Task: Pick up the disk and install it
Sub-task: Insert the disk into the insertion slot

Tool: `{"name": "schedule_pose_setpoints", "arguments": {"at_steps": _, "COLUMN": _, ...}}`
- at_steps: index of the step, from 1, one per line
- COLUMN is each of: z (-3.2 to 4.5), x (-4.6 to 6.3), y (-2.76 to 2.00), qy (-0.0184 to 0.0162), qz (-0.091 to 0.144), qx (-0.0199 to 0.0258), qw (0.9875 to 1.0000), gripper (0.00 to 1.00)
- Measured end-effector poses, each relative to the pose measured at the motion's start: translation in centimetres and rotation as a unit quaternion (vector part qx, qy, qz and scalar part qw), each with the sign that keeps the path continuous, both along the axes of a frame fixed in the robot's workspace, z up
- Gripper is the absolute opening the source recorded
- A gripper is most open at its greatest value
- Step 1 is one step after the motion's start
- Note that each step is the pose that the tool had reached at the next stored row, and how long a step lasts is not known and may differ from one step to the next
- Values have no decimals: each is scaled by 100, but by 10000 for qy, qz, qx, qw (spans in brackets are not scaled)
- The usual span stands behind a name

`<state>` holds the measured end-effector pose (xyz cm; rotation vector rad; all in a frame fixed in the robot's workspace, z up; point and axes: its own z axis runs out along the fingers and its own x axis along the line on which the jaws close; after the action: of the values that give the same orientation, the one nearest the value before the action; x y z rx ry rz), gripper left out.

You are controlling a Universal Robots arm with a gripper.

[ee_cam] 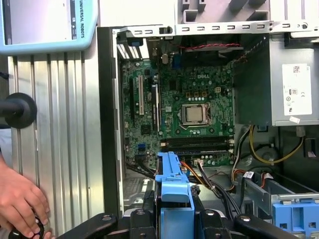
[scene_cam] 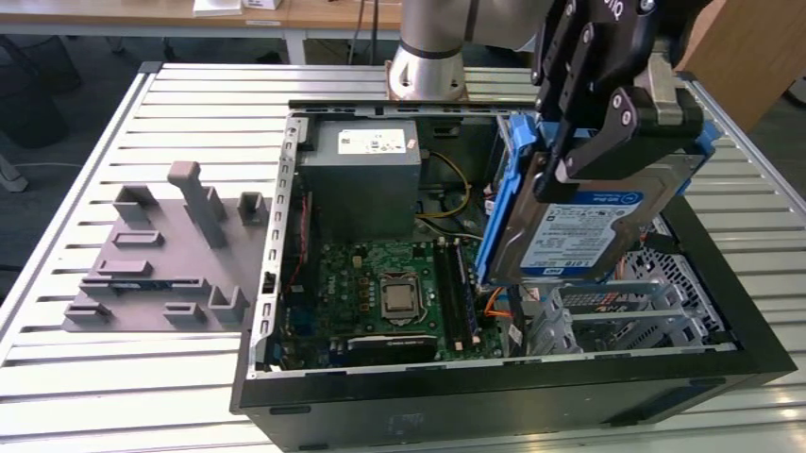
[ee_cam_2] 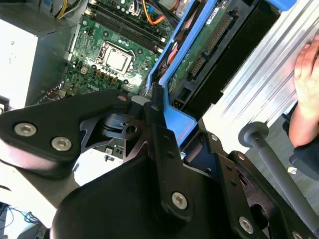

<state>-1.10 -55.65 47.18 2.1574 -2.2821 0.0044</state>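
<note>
Slatted metal bench (scene_cam: 113,377). On it: open black computer case (scene_cam: 504,401), centre toward the exterior view's right; grey slotted tray (scene_cam: 145,274) just beside it, on that view's left.

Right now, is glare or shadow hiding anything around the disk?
Exterior view: the disk is evenly lit, label glare-free. Second wrist view: the power supply is washed out white. First wrist view: the motherboard is evenly lit.

Directly below the gripper (scene_cam: 609,156) and its held disk (scene_cam: 590,231), the metal drive cage (scene_cam: 629,316) and orange cables (scene_cam: 499,306) obstruct the way down. Beside the gripper, the space above the motherboard (scene_cam: 391,283) is open up to the grey power supply (scene_cam: 365,179). A hand (ee_cam: 20,199) rests outside the case wall (ee_cam: 107,124).
</note>
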Motion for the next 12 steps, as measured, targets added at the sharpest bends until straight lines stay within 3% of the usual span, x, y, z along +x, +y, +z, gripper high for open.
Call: {"name": "schedule_pose_setpoints", "arguments": {"at_steps": 12, "z": -26, "x": 104, "y": -84, "qy": 0, "qz": 0, "qx": 0, "qw": 10000, "gripper": 36}}
